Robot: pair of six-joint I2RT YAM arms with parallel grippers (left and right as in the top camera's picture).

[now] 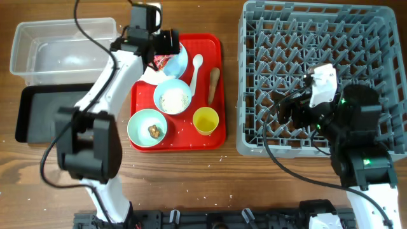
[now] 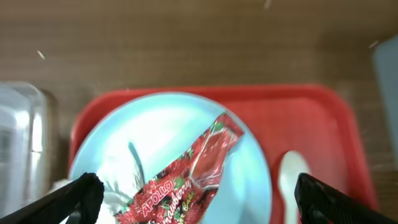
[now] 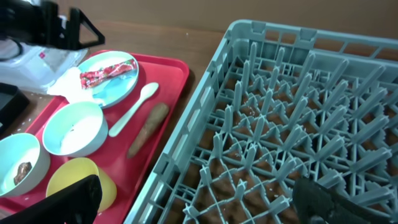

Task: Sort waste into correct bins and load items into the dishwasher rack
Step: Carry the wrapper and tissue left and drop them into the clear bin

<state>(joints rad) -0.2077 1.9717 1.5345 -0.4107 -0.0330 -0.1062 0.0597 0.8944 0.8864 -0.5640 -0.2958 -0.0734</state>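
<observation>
Left hand (image 2: 199, 190), spread, frames wrapper (image 2: 208, 146) lettered APOLLO (illegible overhead).

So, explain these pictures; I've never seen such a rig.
Two robot arms work at a wooden table. One picture looks down from above; the others come from wrist cameras. The left gripper hangs open over a round pale blue plate bearing a red printed snack wrapper, on a flat red serving tray with two small pale bowls, a small yellow cup and a white plastic spoon. The right gripper hangs open above a large grey pegged plastic crate. Neither holds anything. A clear plastic tub and shallow black tray sit further left.
</observation>
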